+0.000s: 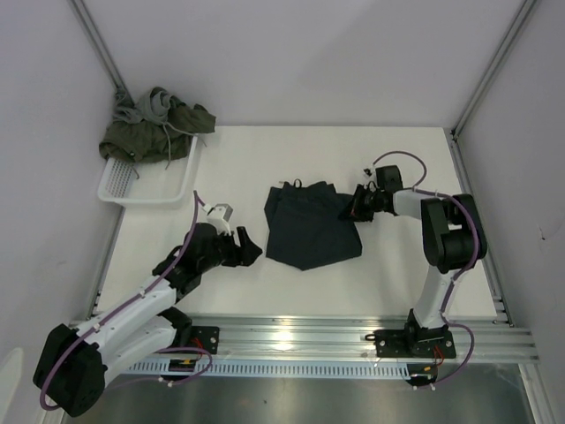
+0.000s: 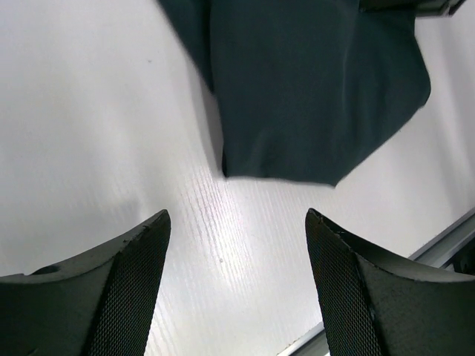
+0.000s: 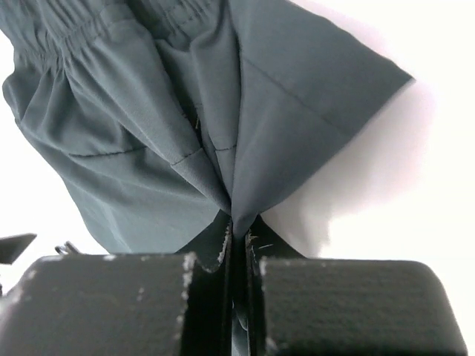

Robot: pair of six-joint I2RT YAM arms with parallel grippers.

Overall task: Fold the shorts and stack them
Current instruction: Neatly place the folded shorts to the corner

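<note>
The dark navy shorts (image 1: 307, 223) lie partly folded in the middle of the table. My right gripper (image 1: 357, 205) is shut on their right edge; in the right wrist view the cloth (image 3: 223, 111) runs into the shut jaws (image 3: 239, 237). My left gripper (image 1: 247, 246) is open and empty, just left of the shorts' near corner; the left wrist view shows that corner (image 2: 312, 96) beyond my spread fingers (image 2: 237, 245). The olive green shorts (image 1: 163, 128) and the light grey shorts (image 1: 152, 106) are heaped on the basket's far end.
A white mesh basket (image 1: 132, 187) stands at the table's back left. Metal frame posts (image 1: 481, 84) rise at the back corners. An aluminium rail (image 1: 353, 340) runs along the near edge.
</note>
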